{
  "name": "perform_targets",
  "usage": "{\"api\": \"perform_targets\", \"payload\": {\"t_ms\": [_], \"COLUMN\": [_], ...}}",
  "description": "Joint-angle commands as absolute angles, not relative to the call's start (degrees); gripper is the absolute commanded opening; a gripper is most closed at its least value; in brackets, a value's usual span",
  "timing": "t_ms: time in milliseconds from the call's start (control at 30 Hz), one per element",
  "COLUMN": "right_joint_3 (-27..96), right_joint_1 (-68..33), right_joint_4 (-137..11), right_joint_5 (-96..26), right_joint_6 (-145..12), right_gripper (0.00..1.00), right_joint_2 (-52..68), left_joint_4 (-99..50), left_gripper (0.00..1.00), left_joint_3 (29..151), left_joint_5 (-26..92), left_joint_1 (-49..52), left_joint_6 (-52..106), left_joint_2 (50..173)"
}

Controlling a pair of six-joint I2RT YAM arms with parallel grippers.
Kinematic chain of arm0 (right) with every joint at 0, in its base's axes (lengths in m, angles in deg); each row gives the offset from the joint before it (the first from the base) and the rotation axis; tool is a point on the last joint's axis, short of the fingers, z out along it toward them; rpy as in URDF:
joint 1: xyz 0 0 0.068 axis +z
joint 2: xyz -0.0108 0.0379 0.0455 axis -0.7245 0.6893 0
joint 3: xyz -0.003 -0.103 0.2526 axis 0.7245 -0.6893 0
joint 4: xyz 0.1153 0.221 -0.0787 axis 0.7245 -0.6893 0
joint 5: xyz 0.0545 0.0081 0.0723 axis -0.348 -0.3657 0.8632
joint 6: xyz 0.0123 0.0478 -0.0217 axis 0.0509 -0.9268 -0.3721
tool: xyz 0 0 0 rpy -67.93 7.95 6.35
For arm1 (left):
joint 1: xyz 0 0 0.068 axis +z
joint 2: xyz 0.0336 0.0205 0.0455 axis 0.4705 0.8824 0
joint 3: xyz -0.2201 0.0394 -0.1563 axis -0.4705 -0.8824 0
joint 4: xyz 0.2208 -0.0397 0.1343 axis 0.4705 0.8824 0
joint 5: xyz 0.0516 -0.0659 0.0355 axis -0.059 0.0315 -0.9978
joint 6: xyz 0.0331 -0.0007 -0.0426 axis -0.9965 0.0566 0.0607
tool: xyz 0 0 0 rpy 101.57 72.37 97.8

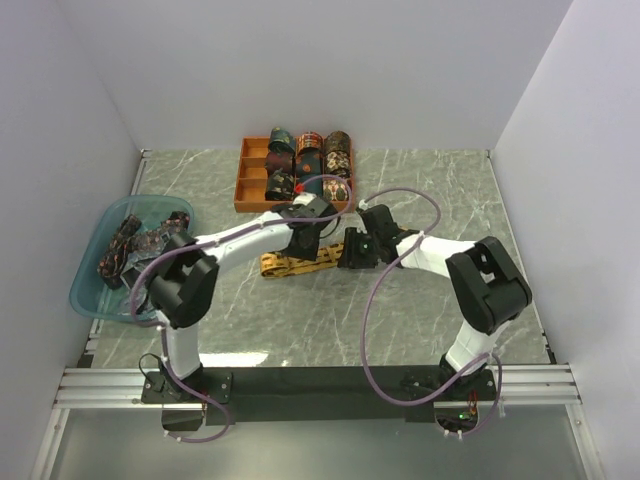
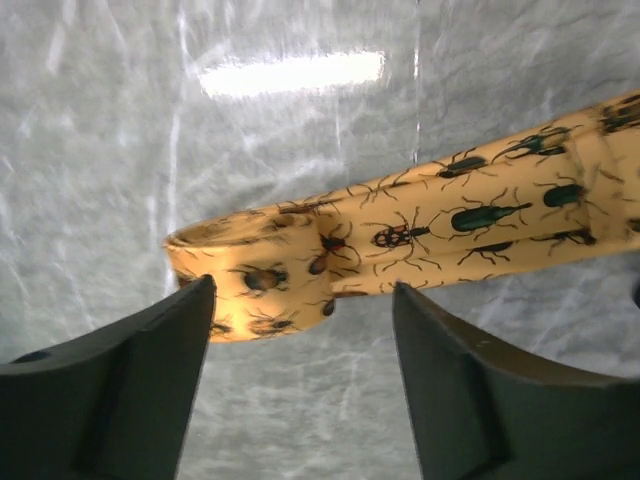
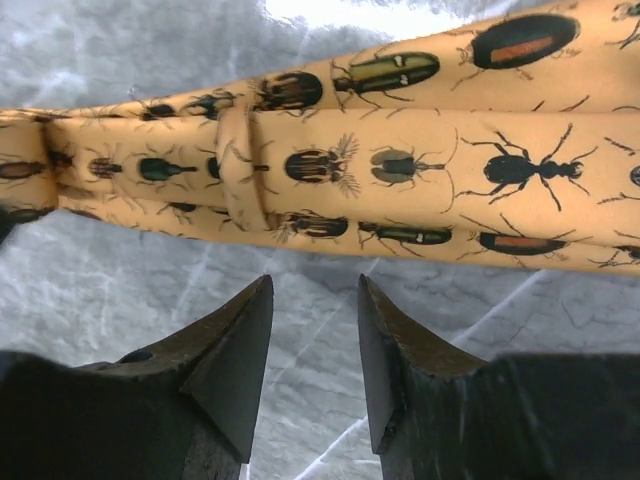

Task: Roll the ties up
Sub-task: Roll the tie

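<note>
1. The marble table (image 1: 420,320) carries everything; both arms are bolted at its near edge and reach in toward its middle, elbows raised, wrists bent down.
2. The blue basin (image 1: 150,200) sits at the left edge and holds a heap of loose dark ties (image 1: 125,250), not yet rolled.
3. The orange tray (image 1: 252,190) stands at the far edge, with rolled ties (image 1: 310,150) filling its right-hand compartments.
4. The mustard tie (image 1: 300,264) lies flat near the table's middle. Its long axis runs roughly parallel to the near edge, doubled along its length, and the beetle print is clear in both wrist views.
5. The left gripper (image 2: 300,300) hangs low over the tie's left part with its fingers spread wide and nothing clamped. The folded-over end (image 2: 230,275) sits just ahead of the tips, closest to the left finger; whether it touches cannot be told.
6. The right gripper (image 3: 315,290) hovers at the tie's right part, fingers drawn near each other with a narrow gap, pinching nothing. The tie (image 3: 400,170) runs crosswise just beyond the tips.
7. Judging from this, the left arm is the nearer to the folded end where a roll would start, and the roll would travel along the long axis toward the right arm
</note>
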State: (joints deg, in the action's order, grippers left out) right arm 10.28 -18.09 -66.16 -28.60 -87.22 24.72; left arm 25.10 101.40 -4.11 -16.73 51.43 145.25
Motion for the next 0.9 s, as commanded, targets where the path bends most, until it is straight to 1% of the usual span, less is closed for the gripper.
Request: {"api": "perform_targets", "payload": {"t_ms": [0,67,133,267,300,367,400,433,500,667,767,800,867], "right_joint_3": [13.6,14.4,15.0,15.9,16.4,17.0,17.5,17.8,18.9,19.1,18.0,16.7,15.2], "right_joint_1": [-18.7,-19.0,-19.4,-21.0,-21.3,-22.3,-22.7,-23.0,-24.0,-24.8,-24.7,-24.7,-24.7], "right_joint_4": [-66.3,-67.3,-67.8,-69.8,-70.2,-71.4,-71.7,-71.9,-73.2,-73.0,-72.4,-72.0,-71.1], "right_joint_5": [-28.7,-29.2,-29.7,-30.4,-30.8,-31.1,-31.1,-31.1,-31.3,-30.9,-30.1,-29.9,-29.8], "right_joint_6": [-86.8,-85.6,-84.3,-81.8,-81.2,-79.2,-78.4,-77.0,-75.5,-73.6,-74.2,-74.8,-75.3], "right_gripper": [0.47,0.46,0.47,0.47,0.47,0.47,0.47,0.48,0.48,0.50,0.52,0.53,0.61], "right_joint_2": [26.5,27.7,28.3,29.4,29.5,30.1,30.1,30.2,30.7,30.5,28.5,27.6,25.0], "left_joint_4": [18.6,15.6,10.5,4.4,3.6,-0.1,-0.7,-1.3,-0.8,-3.6,-2.3,-1.6,0.9], "left_gripper": [0.80,0.84,0.86,0.86,0.85,0.84,0.84,0.88,0.90,0.90,0.91,0.91,0.92], "left_joint_3": [99.2,97.2,93.2,86.3,83.2,80.1,78.2,77.7,77.0,74.6,74.4,75.4,76.3], "left_joint_5": [-2.2,0.1,5.8,14.2,16.7,23.6,24.3,25.3,27.3,35.2,38.6,40.6,43.0], "left_joint_1": [-15.4,-13.6,-10.6,-7.2,-6.5,-4.5,-3.7,-2.4,-1.4,0.6,1.3,1.3,1.4], "left_joint_6": [46.1,41.6,36.5,27.1,25.4,20.0,18.8,16.6,13.0,3.4,-2.2,-2.9,-4.5], "left_joint_2": [136.6,134.1,130.0,123.7,121.6,118.8,118.5,118.2,118.9,119.3,119.6,120.4,121.7]}}
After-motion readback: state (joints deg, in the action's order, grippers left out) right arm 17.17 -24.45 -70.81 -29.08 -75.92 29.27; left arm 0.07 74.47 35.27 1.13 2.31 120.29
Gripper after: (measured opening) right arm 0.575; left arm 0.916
